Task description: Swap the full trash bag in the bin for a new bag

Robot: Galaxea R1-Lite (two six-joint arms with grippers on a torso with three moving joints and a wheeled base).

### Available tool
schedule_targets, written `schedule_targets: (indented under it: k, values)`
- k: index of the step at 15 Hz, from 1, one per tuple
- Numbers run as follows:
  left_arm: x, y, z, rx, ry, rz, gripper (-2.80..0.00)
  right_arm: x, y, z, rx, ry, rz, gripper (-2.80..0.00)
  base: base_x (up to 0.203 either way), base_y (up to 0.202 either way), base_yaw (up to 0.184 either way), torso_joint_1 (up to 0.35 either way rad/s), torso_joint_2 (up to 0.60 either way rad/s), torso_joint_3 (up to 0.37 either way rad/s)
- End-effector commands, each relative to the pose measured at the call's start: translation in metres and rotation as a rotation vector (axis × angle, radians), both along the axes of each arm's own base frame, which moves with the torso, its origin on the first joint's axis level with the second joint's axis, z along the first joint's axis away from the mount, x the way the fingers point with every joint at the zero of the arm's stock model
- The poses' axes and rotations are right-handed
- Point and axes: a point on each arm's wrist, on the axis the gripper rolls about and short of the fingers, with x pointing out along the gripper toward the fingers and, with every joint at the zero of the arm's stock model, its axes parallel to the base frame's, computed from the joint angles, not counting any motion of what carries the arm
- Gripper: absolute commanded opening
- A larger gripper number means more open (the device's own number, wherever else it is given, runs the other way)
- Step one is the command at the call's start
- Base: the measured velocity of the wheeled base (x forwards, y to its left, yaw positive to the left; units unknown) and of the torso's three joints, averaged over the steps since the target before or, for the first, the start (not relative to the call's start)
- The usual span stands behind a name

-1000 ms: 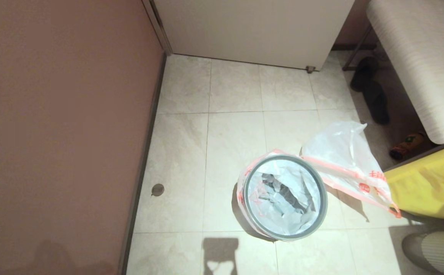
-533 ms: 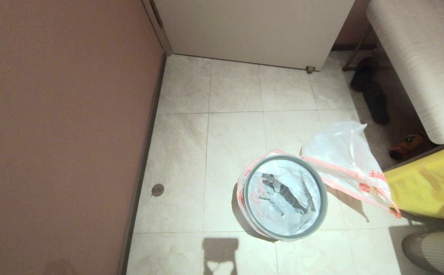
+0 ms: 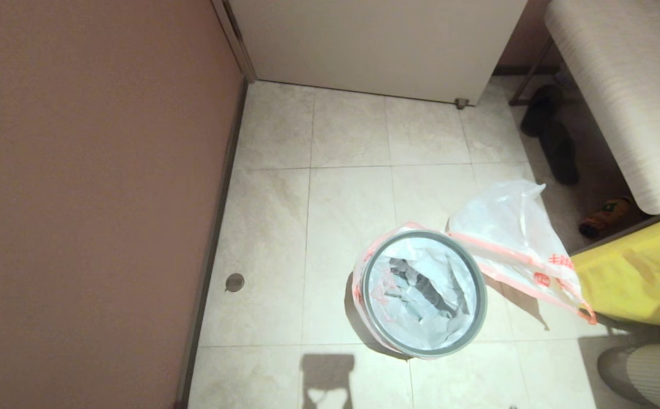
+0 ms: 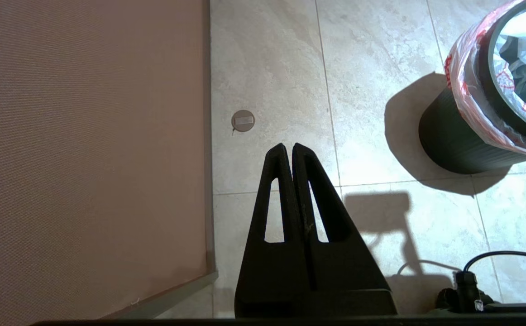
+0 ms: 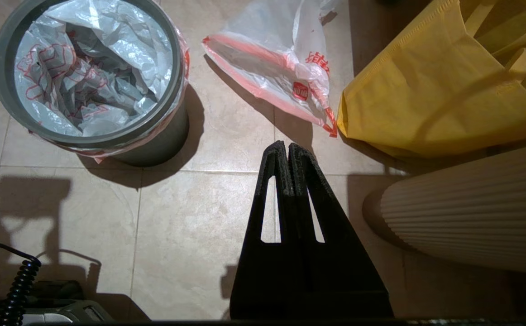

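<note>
Nothing of the task has moved since the earlier frames: the bin [image 3: 424,292] stands on the floor lined with a bag, the other bag [image 3: 514,244] lies just beside it, and the left gripper [image 4: 288,149] and right gripper [image 5: 283,147], both closed and empty, hang apart from them, so the swap looks not yet begun.

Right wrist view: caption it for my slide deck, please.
Shut right gripper above tiled floor, facing bag-lined bin, loose plastic bag, yellow fabric bag.

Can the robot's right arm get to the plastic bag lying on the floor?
Probably yes. The right gripper hangs shut above bare floor, just short of the new bag, with nothing between them. The yellow fabric bag sits close beside it, so the way looks free but tight on that side.
</note>
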Motion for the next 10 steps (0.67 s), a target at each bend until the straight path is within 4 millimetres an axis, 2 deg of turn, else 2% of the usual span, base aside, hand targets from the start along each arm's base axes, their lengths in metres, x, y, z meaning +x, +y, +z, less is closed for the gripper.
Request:
schedule_targets:
  k: [1,5,10]
  values:
    - [0.0000,0.0000,0.0002,0.000,-0.004,0.000,-2.80,0.0008,0.0003,-0.0019,0.000,0.011,0.015,-2.80,0.000,0.000,0.000,0.000,0.00,0.000]
    - [0.0002,0.0002,0.0004,-0.097,-0.012,0.011,-2.80,0.0040,0.0018,-0.0097,-0.010,0.022,0.082,-2.80,0.000,0.000,0.000,0.000,0.00,0.000]
    - [0.0002,0.0002,0.0006,-0.092,-0.014,0.010,-2.80,0.0041,0.0017,-0.0100,0.043,0.022,0.073,-2.80,0.000,0.000,0.000,0.000,0.00,0.000]
